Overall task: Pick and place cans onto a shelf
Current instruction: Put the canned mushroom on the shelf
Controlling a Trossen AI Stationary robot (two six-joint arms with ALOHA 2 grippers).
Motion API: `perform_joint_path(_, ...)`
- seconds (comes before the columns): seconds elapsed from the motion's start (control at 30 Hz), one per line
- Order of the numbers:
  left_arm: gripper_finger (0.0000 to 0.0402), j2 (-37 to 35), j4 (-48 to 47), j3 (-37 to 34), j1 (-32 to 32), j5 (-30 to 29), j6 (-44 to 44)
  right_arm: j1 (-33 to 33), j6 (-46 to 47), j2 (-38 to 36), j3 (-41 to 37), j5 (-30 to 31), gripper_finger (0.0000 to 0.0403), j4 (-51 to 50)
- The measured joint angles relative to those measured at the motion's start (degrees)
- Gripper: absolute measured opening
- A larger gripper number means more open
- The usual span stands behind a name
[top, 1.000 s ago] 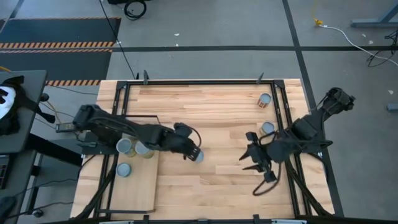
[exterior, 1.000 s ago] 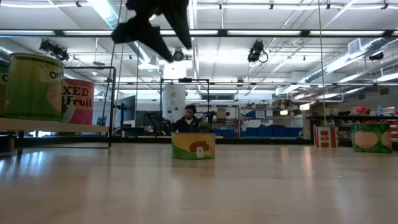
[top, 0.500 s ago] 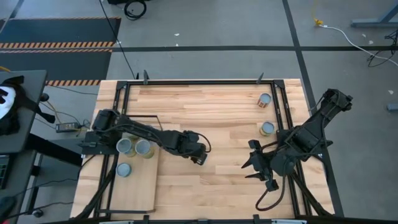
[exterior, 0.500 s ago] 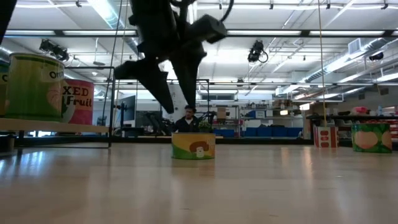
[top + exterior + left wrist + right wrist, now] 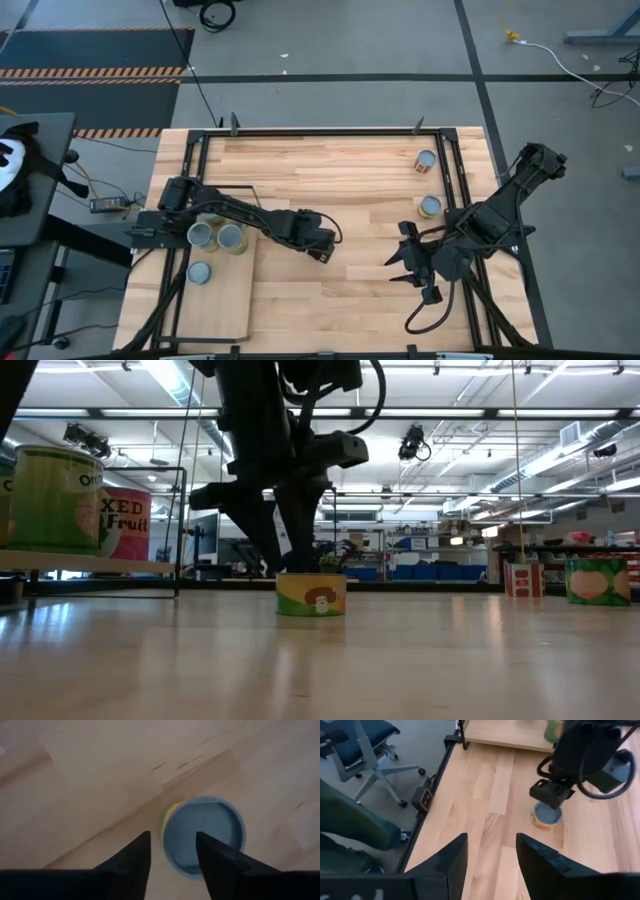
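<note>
A low can with a blue-grey lid and a yellow-green label (image 5: 311,593) stands on its base on the plank tabletop near the middle. It also shows in the left wrist view (image 5: 204,836). My left gripper (image 5: 322,247) is open right over this can and hides it in the high view. In the low view its fingertips (image 5: 285,565) reach down to about the can's top. At least four cans (image 5: 201,234) stand on the pale shelf (image 5: 225,305) at the left. My right gripper (image 5: 405,266) is open and empty right of centre.
Two more cans (image 5: 426,160) (image 5: 430,207) stand near the table's right side. The shelf's black frame (image 5: 222,187) rises at the left. In the low view the shelf's cans (image 5: 55,500) loom at the left. A person shows in the room behind.
My left gripper has gone almost straight down, from high above the centre can to just over it, and now covers it in the high view. My right gripper has drawn a little toward the near edge. The can has not moved.
</note>
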Motion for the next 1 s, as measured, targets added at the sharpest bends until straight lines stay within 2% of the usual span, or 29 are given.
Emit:
perform_joint_path(0.17, 0.0115, 2.57, 0.64, -0.08, -0.15, 0.8, -4.32, -0.05, -0.03, 0.0, 0.0, 1.3, 0.0173, 0.11)
perform_joint_path(0.4, 0.0082, 3.89, 2.81, 0.2, -0.76, 0.58, -4.34, -0.4, -0.8, 0.0, 0.0, 2.06, 0.0173, 0.04)
perform_joint_path(0.6, 0.0011, 2.33, 1.59, -0.09, -0.9, 0.71, -3.48, -1.47, -2.15, 0.0, 0.0, 2.07, 0.0173, -0.42)
perform_joint_path(0.73, 0.0009, -2.07, 0.38, -0.2, -1.77, 0.36, -1.67, -1.89, -2.15, 0.0, 0.0, 2.04, 0.0173, -0.82)
perform_joint_path(0.87, 0.0006, -9.5, -0.25, -0.17, -4.99, 0.26, 1.89, -1.88, -1.83, 0.0, 0.0, 1.86, 0.0173, -0.91)
perform_joint_path(1.0, 0.0005, -17.2, -6.13, -0.07, -10.91, -0.39, -2.81, -1.9, -0.58, 0.0, 0.0, 1.85, 0.0173, -0.98)
